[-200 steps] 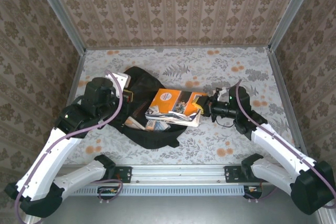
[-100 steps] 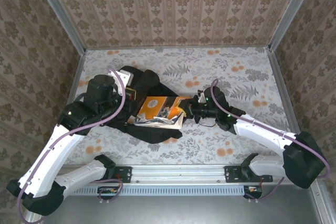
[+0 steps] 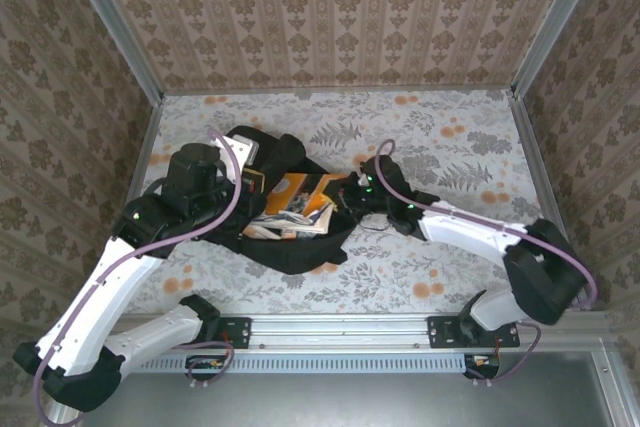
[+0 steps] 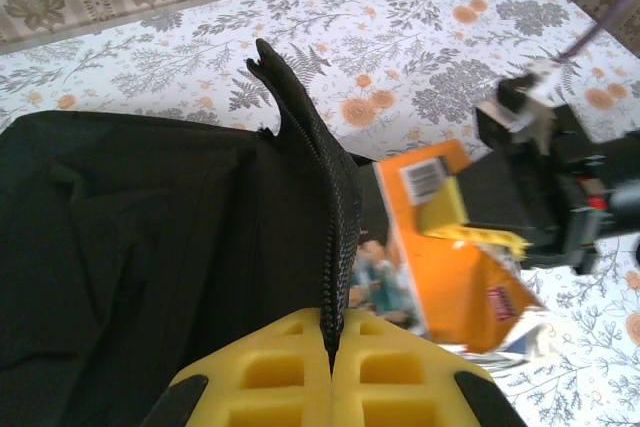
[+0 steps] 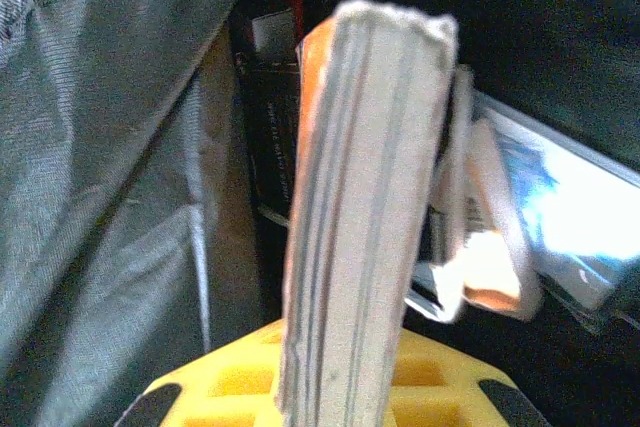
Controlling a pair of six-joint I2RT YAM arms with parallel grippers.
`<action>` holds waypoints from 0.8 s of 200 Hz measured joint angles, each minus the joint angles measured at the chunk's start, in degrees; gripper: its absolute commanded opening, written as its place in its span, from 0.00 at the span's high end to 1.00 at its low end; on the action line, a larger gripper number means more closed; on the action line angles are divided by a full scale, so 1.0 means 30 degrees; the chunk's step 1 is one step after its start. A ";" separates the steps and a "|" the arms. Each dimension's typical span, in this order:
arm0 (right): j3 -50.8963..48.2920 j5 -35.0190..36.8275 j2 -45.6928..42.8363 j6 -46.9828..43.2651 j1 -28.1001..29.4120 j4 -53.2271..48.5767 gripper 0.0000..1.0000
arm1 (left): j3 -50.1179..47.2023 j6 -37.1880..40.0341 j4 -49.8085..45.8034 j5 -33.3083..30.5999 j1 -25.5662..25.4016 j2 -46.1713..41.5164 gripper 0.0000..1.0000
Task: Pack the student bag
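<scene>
The student bag (image 3: 292,249), black and soft, lies left of the table's middle with its mouth facing right. My left gripper (image 3: 246,179) is shut on the bag's zipper edge (image 4: 338,207) and holds the flap up. My right gripper (image 3: 347,197) is shut on a stack of books with an orange cover (image 3: 300,193). The stack's left part lies inside the bag's mouth. In the left wrist view the orange book (image 4: 455,277) sits just right of the raised flap, the right gripper (image 4: 475,227) behind it. The right wrist view shows the book's page edge (image 5: 365,197) upright between the yellow pads (image 5: 230,387).
Grey lining (image 5: 110,147) of the bag stands to the left of the held stack, and a glossy magazine (image 5: 565,237) lies to its right inside. The floral table (image 3: 440,147) is walled on three sides, with a metal rail (image 3: 340,332) at the near edge.
My right gripper has carried the book stack leftward, from beside the bag into its mouth. The left gripper has kept its hold on the zipper edge and barely moved.
</scene>
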 measured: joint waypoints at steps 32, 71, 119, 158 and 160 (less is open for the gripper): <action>0.2528 0.0029 0.3198 -0.0240 0.0357 0.1559 1.00 | -0.0488 -0.0481 0.0561 0.0488 0.0000 -0.0160 1.00; 0.5056 0.0852 0.6965 -0.0423 0.1166 0.2900 0.72 | -0.0634 -0.0998 0.0831 0.0794 0.0000 0.0015 0.90; 0.3942 0.4087 0.7249 -0.1370 0.1770 0.3381 0.33 | -0.0634 -0.1843 0.1151 0.1246 0.0073 0.0029 0.25; 0.2171 0.5748 0.6317 -0.1887 0.0998 0.3315 0.22 | -0.0663 -0.3585 0.0313 0.0408 0.1763 -0.0969 0.22; 0.2098 0.5748 0.6237 -0.1894 0.0933 0.3300 0.21 | -0.0663 -0.3730 0.0189 0.0357 0.1872 -0.1020 0.21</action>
